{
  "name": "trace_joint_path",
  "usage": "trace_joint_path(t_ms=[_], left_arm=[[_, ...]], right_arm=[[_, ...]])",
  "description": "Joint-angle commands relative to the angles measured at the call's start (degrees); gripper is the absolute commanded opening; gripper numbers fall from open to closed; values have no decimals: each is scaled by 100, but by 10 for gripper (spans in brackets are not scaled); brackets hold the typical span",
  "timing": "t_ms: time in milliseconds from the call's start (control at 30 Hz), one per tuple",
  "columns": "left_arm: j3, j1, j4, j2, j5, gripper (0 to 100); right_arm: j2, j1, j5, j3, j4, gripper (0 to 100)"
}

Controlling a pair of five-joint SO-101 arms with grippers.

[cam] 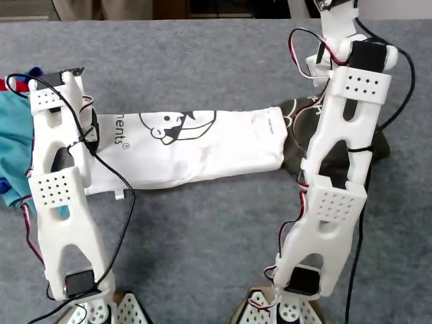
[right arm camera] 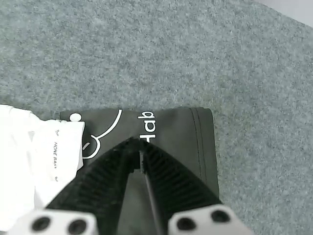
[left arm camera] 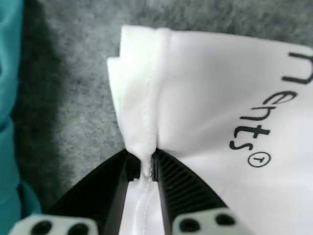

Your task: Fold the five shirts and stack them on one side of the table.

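A white printed shirt [cam: 196, 145], folded into a long strip, lies across the middle of the grey table [cam: 202, 61]. My left gripper [left arm camera: 145, 169] is shut on the hem at that strip's left end [left arm camera: 210, 88]. A dark folded shirt [right arm camera: 171, 127] with white print lies at the strip's right end, partly under the right arm [cam: 344, 148]. My right gripper [right arm camera: 139, 157] is well above the table near the dark shirt's back edge with its fingers shut; whether it pinches cloth I cannot tell. The white shirt's collar end [right arm camera: 29, 147] overlaps the dark one.
A teal shirt [cam: 13, 135] lies bunched at the table's left edge beside the left arm, also seen as teal cloth [left arm camera: 7, 73]. Red and blue cloth [cam: 17, 81] pokes out behind it. Open grey table surface spans the back and front.
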Motion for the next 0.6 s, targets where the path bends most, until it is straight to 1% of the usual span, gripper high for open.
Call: trace_joint_path(t_ms=[0, 67, 200, 433, 567], left_arm=[[-730, -308, -9, 57, -35, 17], [-1222, -396, 211, 57, -44, 17], [-1653, -677, 229, 57, -44, 18], [-1679, -1002, 229, -154, -44, 18], [-1600, -809, 229, -435, -35, 18]], right_arm=[[-154, 92, 0, -242, -97, 2], [-163, 92, 0, -242, -97, 2], [-163, 251, 0, -365, -97, 2], [-136, 690, -18, -1095, 97, 2], [-136, 752, -18, -1429, 290, 2]])
